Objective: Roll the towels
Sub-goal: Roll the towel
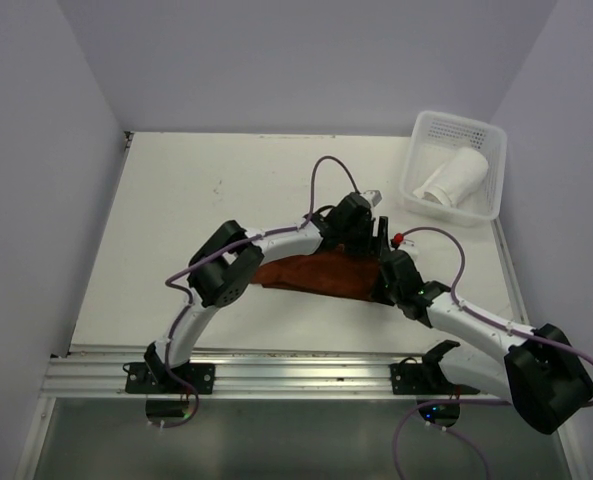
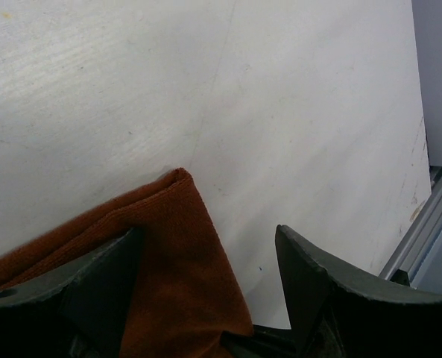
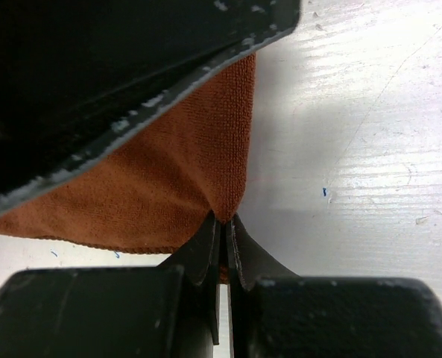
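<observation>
A rust-brown towel (image 1: 311, 275) lies flat on the white table between the two arms. My right gripper (image 1: 389, 275) is at its right end, shut on a pinched fold of the towel's edge (image 3: 206, 164); the jaws meet around the cloth (image 3: 224, 227). My left gripper (image 1: 369, 232) hovers over the towel's far right corner with its jaws wide open (image 2: 206, 287). The towel corner (image 2: 180, 246) lies between them, against the left finger (image 2: 94, 291); the right finger (image 2: 317, 283) is clear of the cloth. A rolled white towel (image 1: 454, 178) lies in the basket.
A white plastic basket (image 1: 419, 128) stands at the table's far right corner. The left arm's black gripper body (image 3: 94, 67) fills the upper left of the right wrist view. The metal rail (image 1: 296, 372) runs along the near edge.
</observation>
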Tool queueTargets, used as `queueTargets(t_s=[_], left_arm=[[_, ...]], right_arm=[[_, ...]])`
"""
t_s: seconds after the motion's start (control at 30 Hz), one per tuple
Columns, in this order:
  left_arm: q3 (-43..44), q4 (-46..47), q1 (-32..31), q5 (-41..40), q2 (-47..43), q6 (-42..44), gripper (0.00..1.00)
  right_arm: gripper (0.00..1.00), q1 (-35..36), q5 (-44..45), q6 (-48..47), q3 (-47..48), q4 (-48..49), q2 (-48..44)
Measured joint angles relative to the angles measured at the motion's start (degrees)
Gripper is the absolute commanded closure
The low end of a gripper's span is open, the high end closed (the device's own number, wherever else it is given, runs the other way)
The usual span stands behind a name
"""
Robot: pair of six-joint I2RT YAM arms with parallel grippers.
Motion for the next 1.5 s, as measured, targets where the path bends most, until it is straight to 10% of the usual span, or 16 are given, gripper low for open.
queueTargets(t_s=[0.67,1.07,1.5], left_arm=[[9.49,-10.54,-4.72,-15.61,4.68,3.10,0.48],[7.23,-8.55,-5.25,-18.36,4.37,1.81,0.98],[-10.34,10.32,0.66,-5.70,-2.16,-2.43,1.00]], right_arm=[[1.00,-0.02,-0.72,-0.22,-0.17,-1.40,-5.60],[1.00,-0.07,-1.51,-2.19,-0.07,-3.69,-5.64],[1.00,0.09,1.31,-7.02,6.01,-11.72,-3.13]])
